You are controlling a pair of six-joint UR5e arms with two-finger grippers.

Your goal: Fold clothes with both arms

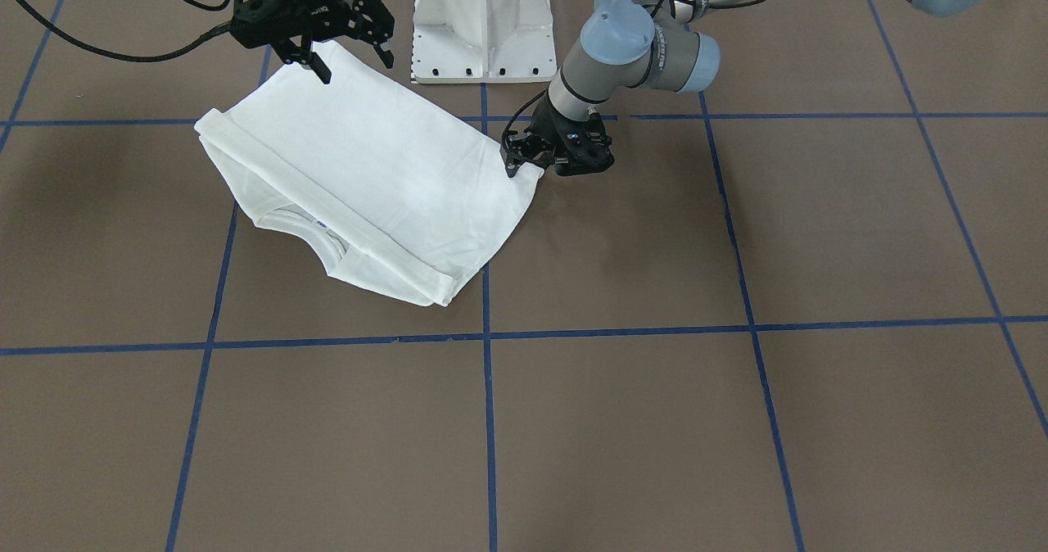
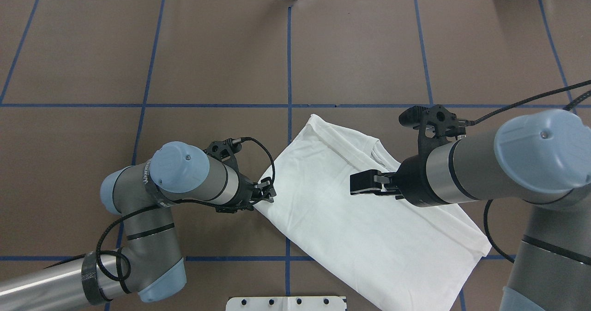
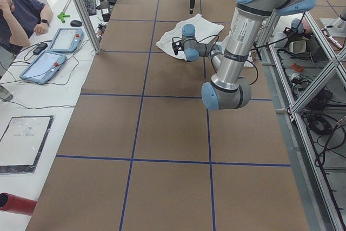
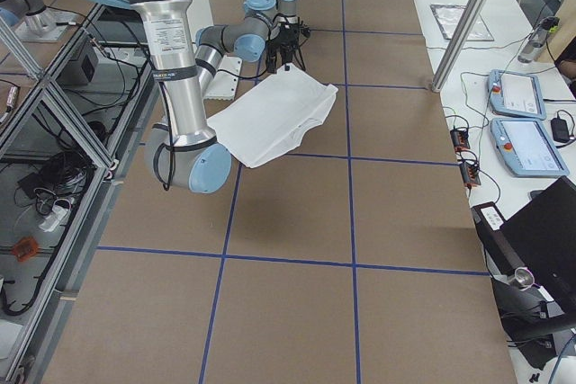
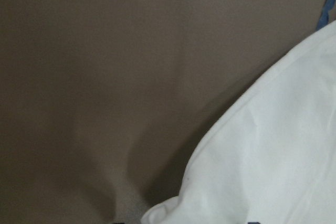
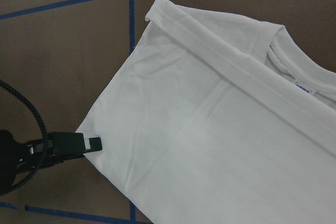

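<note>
The white T-shirt (image 1: 385,179) lies folded in a slanted rectangle — ribbed neck showing at one edge. Left arm (image 2: 203,184) low at its corner; right arm (image 2: 485,172) above it.

A robotics lab: a left arm (image 2: 194,177) and right arm (image 2: 485,172) by a white pedestal (image 1: 483,24), a brown surface (image 1: 860,233) gridded with blue tape (image 1: 487,335), aluminium struts (image 3: 81,9), teach pendants (image 3: 64,40), and a seated person (image 3: 21,12).

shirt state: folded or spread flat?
Folded. The T-shirt lies as a compact layered rectangle, its collar peeking from under the top layer.
</note>
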